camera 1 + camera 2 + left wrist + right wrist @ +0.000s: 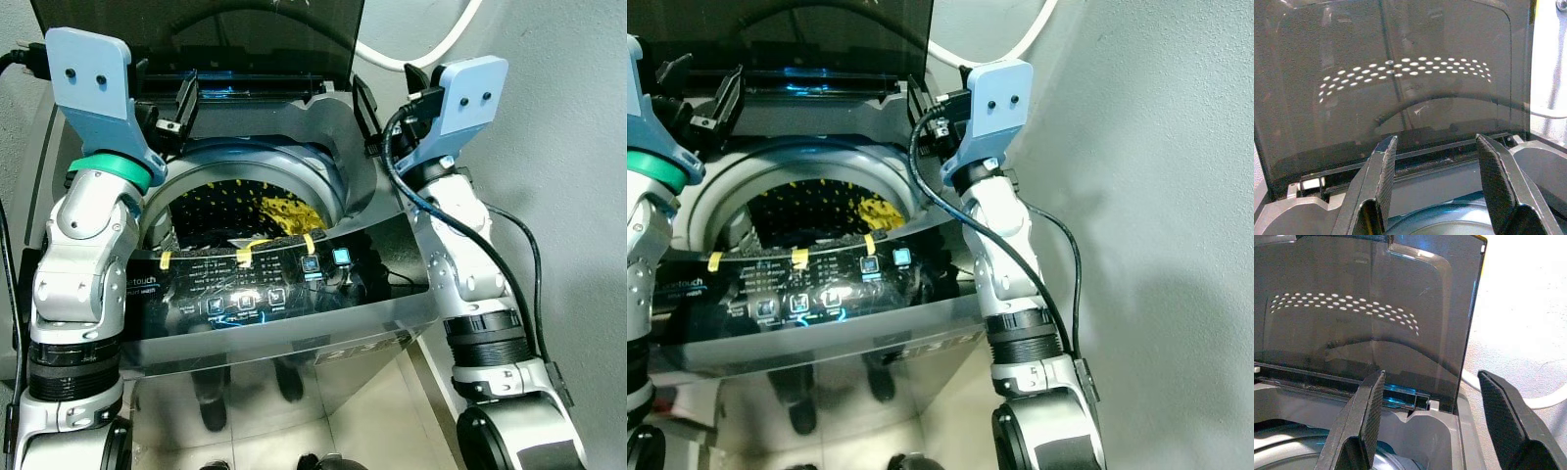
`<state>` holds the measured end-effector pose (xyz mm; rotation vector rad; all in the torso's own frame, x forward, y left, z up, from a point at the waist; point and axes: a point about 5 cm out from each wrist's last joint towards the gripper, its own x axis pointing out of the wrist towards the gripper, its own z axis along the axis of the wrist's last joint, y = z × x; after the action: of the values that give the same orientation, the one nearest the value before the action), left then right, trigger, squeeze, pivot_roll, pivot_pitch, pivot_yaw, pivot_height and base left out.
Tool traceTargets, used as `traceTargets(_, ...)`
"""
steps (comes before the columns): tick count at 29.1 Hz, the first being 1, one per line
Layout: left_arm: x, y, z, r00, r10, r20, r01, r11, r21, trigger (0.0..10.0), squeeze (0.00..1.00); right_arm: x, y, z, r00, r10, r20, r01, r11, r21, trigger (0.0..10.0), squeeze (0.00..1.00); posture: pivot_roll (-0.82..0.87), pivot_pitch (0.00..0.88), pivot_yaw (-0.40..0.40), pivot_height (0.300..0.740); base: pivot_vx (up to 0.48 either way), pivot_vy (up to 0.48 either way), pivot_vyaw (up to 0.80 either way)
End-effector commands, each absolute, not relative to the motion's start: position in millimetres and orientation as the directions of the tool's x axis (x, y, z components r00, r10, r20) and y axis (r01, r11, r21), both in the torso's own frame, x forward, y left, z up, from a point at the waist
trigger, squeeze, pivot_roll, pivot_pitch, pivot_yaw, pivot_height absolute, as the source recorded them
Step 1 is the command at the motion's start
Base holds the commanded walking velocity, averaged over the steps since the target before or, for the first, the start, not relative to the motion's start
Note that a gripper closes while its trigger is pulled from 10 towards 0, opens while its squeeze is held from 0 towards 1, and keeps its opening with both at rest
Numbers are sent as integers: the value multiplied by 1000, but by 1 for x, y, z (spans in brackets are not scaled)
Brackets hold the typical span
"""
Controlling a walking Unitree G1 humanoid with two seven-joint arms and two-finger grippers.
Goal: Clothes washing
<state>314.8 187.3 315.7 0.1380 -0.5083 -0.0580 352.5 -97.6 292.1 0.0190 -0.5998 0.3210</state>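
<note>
2 arms up in front of me, both raised over a top-loading washing machine (294,333) that fills the centre of the head views. Its dark tinted lid (196,39) stands open, upright at the top of the frame, w/ the drum's holes reflected in it in the wrist views.

Left end effector (1437,169): 2 black fingers (1383,171) spread wide apart, holding nothing, aimed at the lid and the rear edge of the machine. In the left eye view its blue wrist mount sits upper left, above the drum rim.

Right end effector (1437,404): also wide open, nothing between the fingers (1369,411), pointing at the lid's right edge near the hinge; white wall behind it. Its blue mount is upper right in the left eye view, beside the machine's back right corner.

Drum (235,206) is open, centre frame, perforated dark wall. 1 yellow garment (289,211) lies inside, toward the drum's right side. Control panel (245,284) along the front edge is lit, w/ 3 yellow tape strips (243,257) on it. White hose (431,44) curves upper right, behind the machine.
</note>
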Motion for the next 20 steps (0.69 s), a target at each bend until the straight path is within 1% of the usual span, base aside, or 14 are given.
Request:
traceTargets(1, 316, 184, 314, 873, -96, 478, 27, 988, 149, 10000, 0, 354, -98, 291, 785, 295, 545, -302, 950, -80, 10000, 0, 103, 61, -59, 740, 0, 0, 0)
traceTargets(6, 316, 183, 313, 874, -96, 476, 30, 989, 143, 10000, 0, 354, -98, 292, 784, 297, 546, -305, 949, -78, 10000, 0, 95, 66, -59, 740, 0, 0, 0)
traceTargets(7, 316, 183, 312, 875, -96, 475, 31, 989, 142, 10000, 0, 354, -98, 292, 784, 298, 545, -306, 949, -78, 10000, 0, 96, 65, -60, 740, -259, 0, 0)
traceTargets(12, 316, 182, 311, 876, -97, 473, 34, 989, 141, 10000, 0, 353, -97, 292, 783, 301, 544, -309, 948, -81, 10000, 0, 95, 69, -62, 740, -325, 0, 0)
traceTargets(20, 316, 182, 311, 877, -94, 471, 33, 990, 136, 10000, 0, 353, -96, 292, 783, 304, 543, -311, 947, -81, 10000, 0, 93, 72, -61, 740, -416, 0, 0)
